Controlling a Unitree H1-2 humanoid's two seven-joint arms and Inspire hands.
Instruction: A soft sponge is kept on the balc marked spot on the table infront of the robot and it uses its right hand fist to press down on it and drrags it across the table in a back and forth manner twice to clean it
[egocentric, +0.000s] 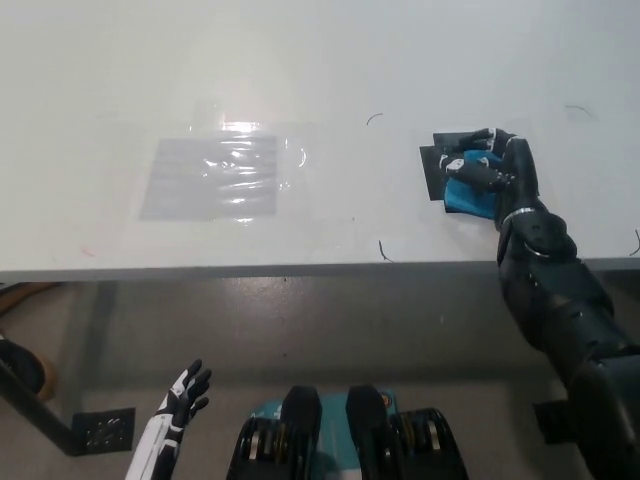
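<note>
A blue wavy-edged sponge (468, 194) lies on a black marked patch (436, 162) at the right of the white table (300, 70). My black right hand (495, 170) rests on top of the sponge with its fingers curled over it, covering most of the sponge's right and upper part. The black arm runs down to the picture's lower right. Below the table's front edge, at the lower left, my white left hand (180, 395) hangs with its fingers spread and nothing in it.
A shiny clear plastic sheet (220, 175) is taped flat on the table left of centre. Small dark marks (383, 250) dot the surface near the front edge. A black bracket (100, 428) sits on the floor at the lower left.
</note>
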